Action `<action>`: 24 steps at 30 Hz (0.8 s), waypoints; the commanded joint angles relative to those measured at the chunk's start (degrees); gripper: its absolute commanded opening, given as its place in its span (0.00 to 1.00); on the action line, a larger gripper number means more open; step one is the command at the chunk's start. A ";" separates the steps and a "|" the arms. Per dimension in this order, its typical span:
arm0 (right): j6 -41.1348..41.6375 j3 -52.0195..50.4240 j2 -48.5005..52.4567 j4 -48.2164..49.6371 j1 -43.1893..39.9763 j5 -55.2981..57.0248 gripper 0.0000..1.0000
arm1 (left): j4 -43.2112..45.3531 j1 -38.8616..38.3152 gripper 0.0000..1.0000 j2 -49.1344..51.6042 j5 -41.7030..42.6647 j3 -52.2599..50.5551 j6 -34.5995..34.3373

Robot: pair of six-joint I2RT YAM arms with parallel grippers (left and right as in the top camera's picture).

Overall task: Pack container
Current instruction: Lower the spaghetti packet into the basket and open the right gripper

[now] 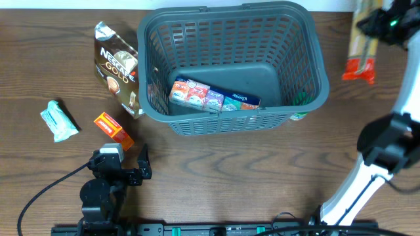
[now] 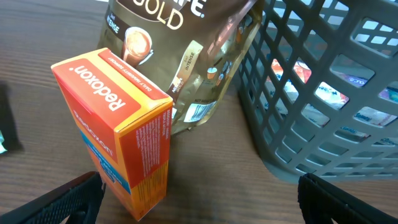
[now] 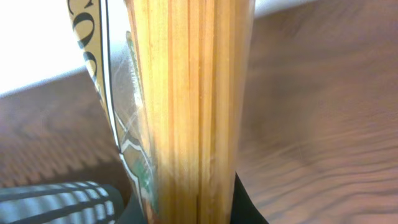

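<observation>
Container (image 1: 230, 119): far-centre of desk, open side up, carton row on floor; room left for more.
Right gripper (image 1: 377, 19): far-right corner, clamped on spaghetti pack (image 1: 362, 56), presumably for carrying to container.
Left gripper (image 1: 126, 156): near-left edge, jaws wide, aimed at Redoxon box (image 1: 113, 128); likely next pick.

The setting reads as a robotics test bench in a lab-type room. Indicators: a left arm (image 1: 98, 196) and a right arm (image 1: 357, 180) stand on a black mounting rail (image 1: 197, 229) at the edge of a dark wood-grain tabletop (image 1: 216, 177). A loose black cable (image 1: 46, 189) trails across it. Packaged groceries are laid out singly: coffee pouch (image 1: 118, 65), orange box (image 1: 113, 128), pale green wrapped bar, beside a grey slotted basket (image 1: 315, 78).
</observation>
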 commanded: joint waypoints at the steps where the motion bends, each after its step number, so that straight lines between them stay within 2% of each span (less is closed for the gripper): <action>1: -0.46 4.37 -12.61 1.95 2.38 1.36 0.01 | -0.20 0.28 0.98 -0.31 -0.28 -1.14 -0.11; 7: -8.52 4.37 -23.71 4.96 9.44 1.31 0.01 | -0.20 0.28 0.99 -0.31 -0.28 -1.16 -0.11; 12: -21.49 4.35 -28.63 4.61 18.29 -3.67 0.01 | -0.20 0.28 0.98 -0.31 -0.28 -1.16 -0.11; 15: -32.04 4.22 -28.79 1.20 24.44 -9.60 0.01 | -0.20 0.28 0.98 -0.31 -0.28 -1.14 -0.11; 24: -52.59 1.81 -21.88 -8.02 35.06 -9.88 0.01 | -0.20 0.28 0.98 -0.31 -0.28 -1.14 -0.11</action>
